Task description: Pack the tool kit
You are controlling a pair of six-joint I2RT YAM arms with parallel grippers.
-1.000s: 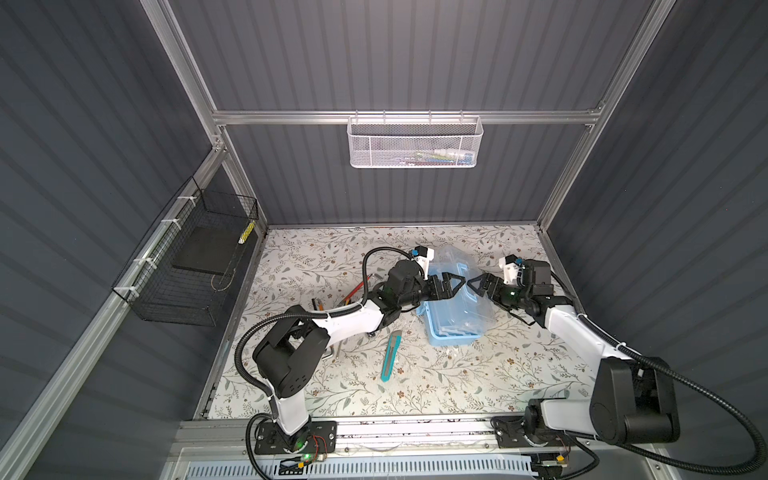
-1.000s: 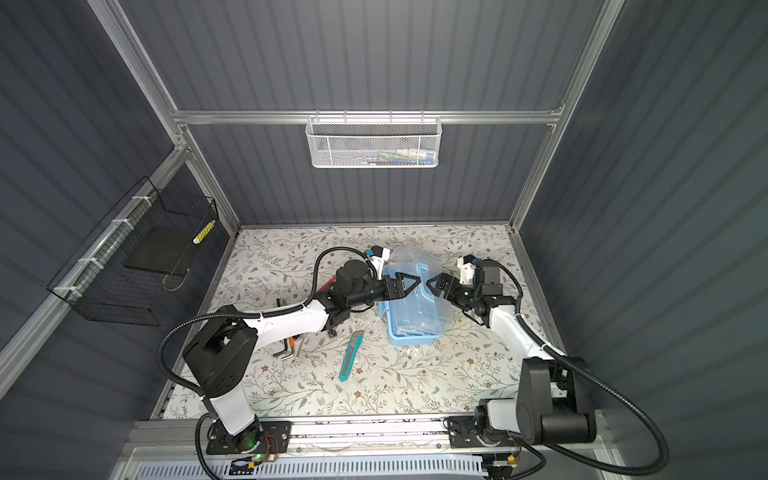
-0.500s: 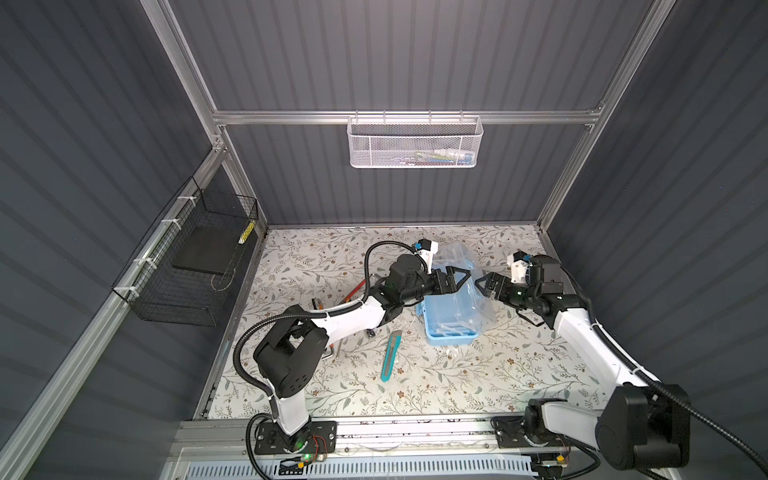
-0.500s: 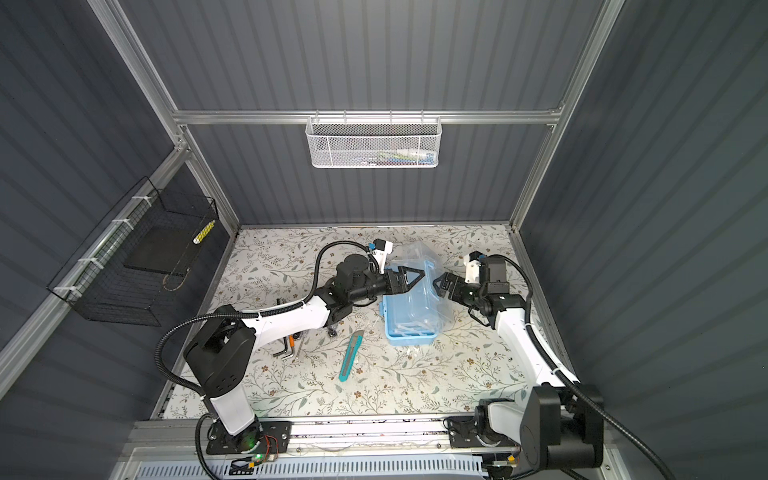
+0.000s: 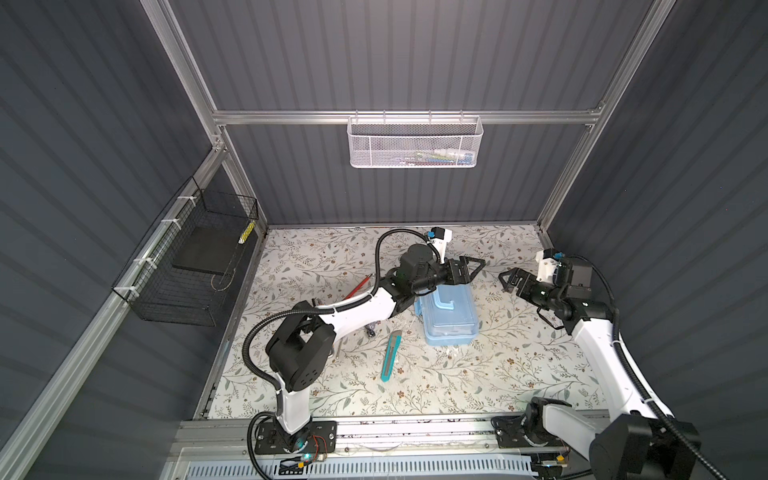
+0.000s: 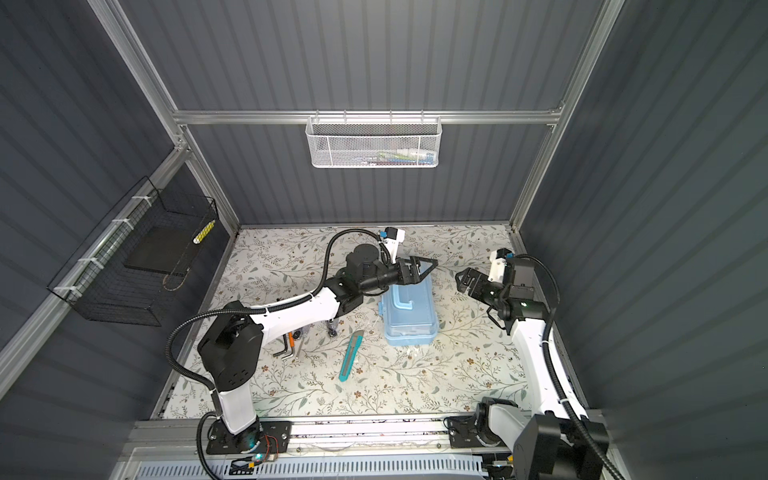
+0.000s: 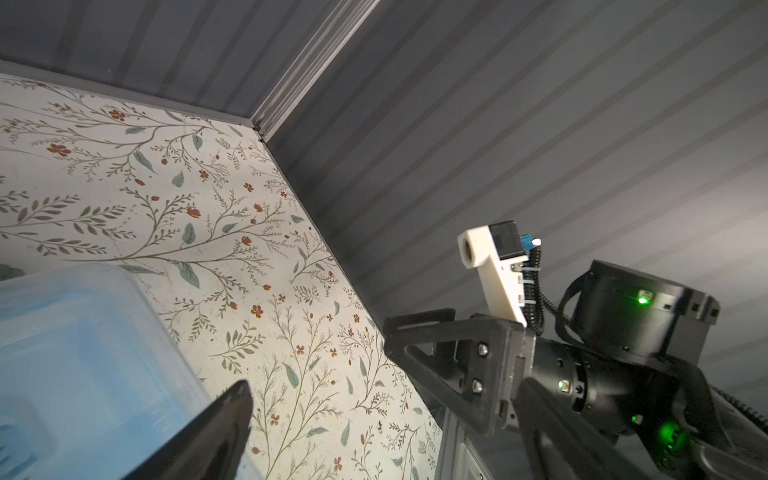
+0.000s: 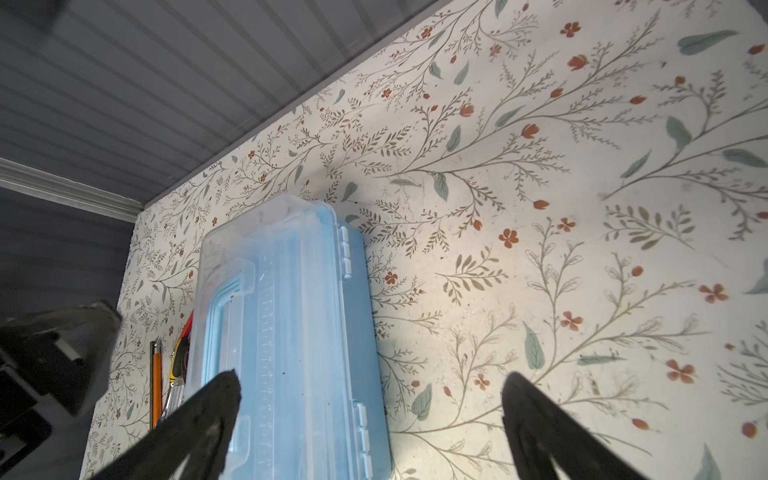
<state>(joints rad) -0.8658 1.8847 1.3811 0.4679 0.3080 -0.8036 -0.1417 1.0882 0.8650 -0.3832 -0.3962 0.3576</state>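
1. Floral desk (image 5: pixel 478 374) carries the tool kit (image 5: pixel 446 316) at its middle, lid (image 8: pixel 291 291) down, knife (image 5: pixel 390 355) loose nearby.
2. I have both open: left gripper (image 5: pixel 475 268) over the kit's far end, right gripper (image 5: pixel 509 280) apart, likely readying for the lid.

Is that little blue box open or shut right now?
Shut: the clear lid lies flat on the box. Whether it is latched, I cannot tell.
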